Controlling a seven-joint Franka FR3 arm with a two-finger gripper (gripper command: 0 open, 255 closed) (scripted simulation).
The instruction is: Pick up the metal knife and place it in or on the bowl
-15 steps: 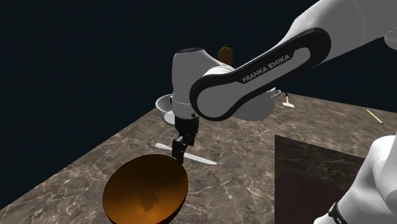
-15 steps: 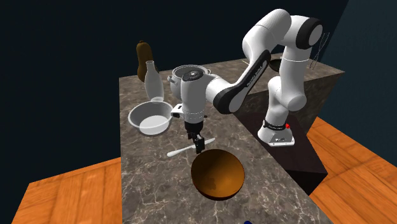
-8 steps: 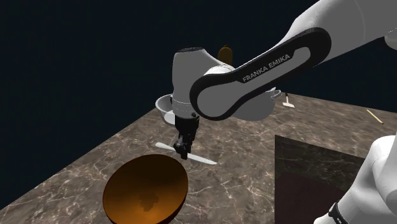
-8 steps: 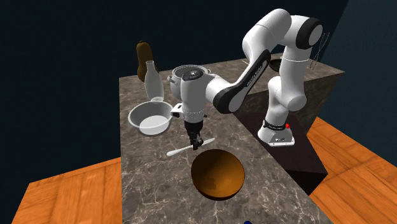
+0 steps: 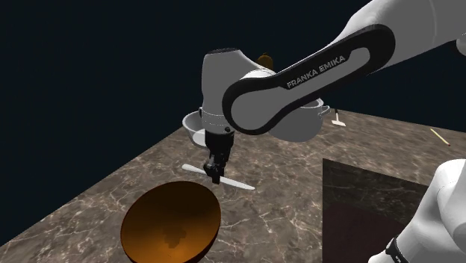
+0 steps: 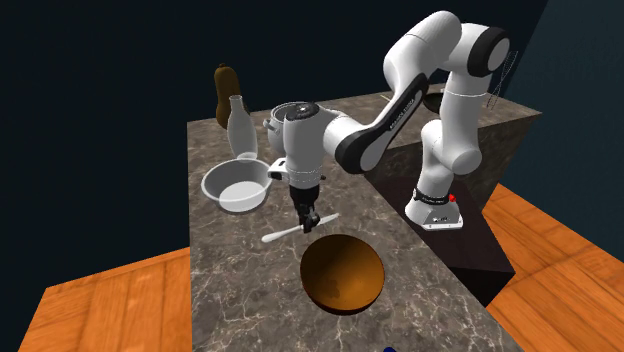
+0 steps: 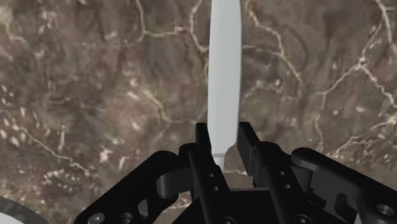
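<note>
From the shoulder view, the desk [image 5: 134, 181] is brown marble with pale veins, and its far edge runs against a near-black backdrop. My gripper [image 5: 216, 173] hangs low over the marble, with its fingers closed around the middle of the knife [image 5: 239, 184]. The knife is drawn plain white and lies level across the surface. The bowl [image 5: 172, 224] is a glossy orange-brown and sits just beside the knife, on the nearer side. A grey pan [image 5: 192, 123] shows past my wrist on the far side. My dark stand [image 5: 362, 217] covers the marble at this view's lower right.

From the second exterior view, the desk [image 6: 230, 275] is a long slab on an orange wooden plank floor [image 6: 110, 300], with dim blue-black walls around it. My gripper [image 6: 308, 224] points straight down between the pan [image 6: 237, 187] and the bowl [image 6: 343, 272]. The knife [image 6: 280, 237] sticks out from it toward this view's left, close to the bowl's rim but apart from it. I cannot tell whether the blade rests on the marble or sits just above it. A white bottle [image 6: 238, 128] and a brown gourd [image 6: 223, 93] stand at the far corner. The arm's base is mounted on the stand [image 6: 478, 262].

In the wrist view, my two fingers [image 7: 202, 137] press on either side of the knife [image 7: 224, 76]. It runs away from my gripper [image 7: 221, 137] over veined marble [image 7: 95, 95].
</note>
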